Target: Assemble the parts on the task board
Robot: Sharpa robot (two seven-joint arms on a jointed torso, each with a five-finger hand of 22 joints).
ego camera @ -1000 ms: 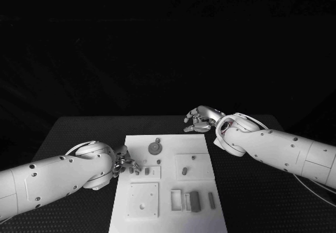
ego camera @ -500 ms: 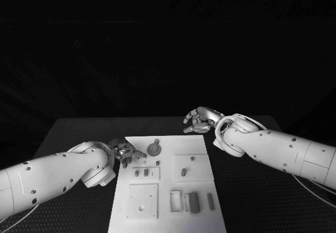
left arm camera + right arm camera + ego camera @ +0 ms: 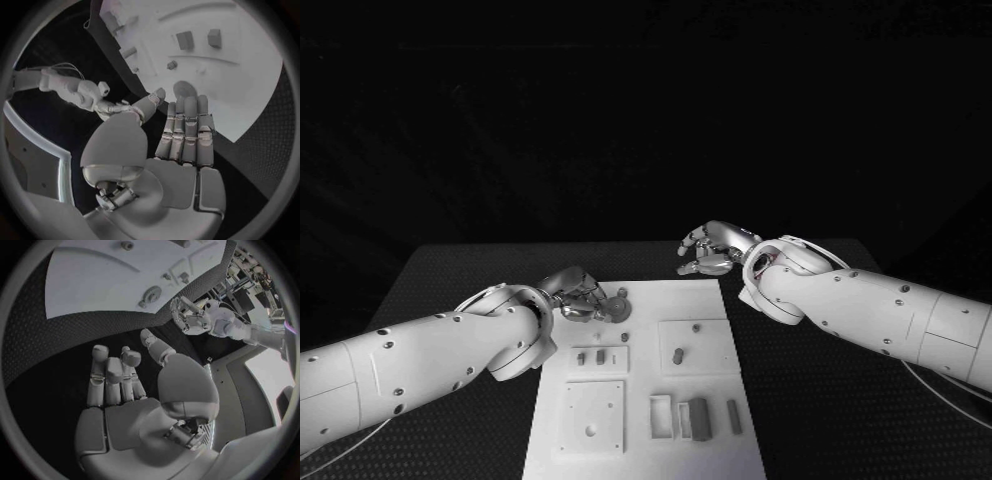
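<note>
The white task board (image 3: pixel 711 330) lies in the middle of the black table. A round grey part (image 3: pixel 617 308) sits near its far left corner, also seen in the left wrist view (image 3: pixel 183 89) and the right wrist view (image 3: pixel 152 294). My left hand (image 3: pixel 581 298) hovers at the board's far left edge, just beside that round part, its fingers (image 3: pixel 185 127) straight and holding nothing. My right hand (image 3: pixel 708 250) hangs over the black table past the board's far edge, fingers (image 3: pixel 115 375) loosely bent, thumb apart, nothing in it.
Two small pegs (image 3: pixel 590 356) stand in a square plate left of centre and one peg (image 3: pixel 678 354) in the plate to the right. Grey blocks (image 3: pixel 700 416) and a square plate with a hole (image 3: pixel 594 412) lie at the near end. Black table (image 3: pixel 459 270) surrounds the board.
My left hand has moved away from the two small pegs toward the board's far left corner, ending beside the round part. The right hand has barely moved.
</note>
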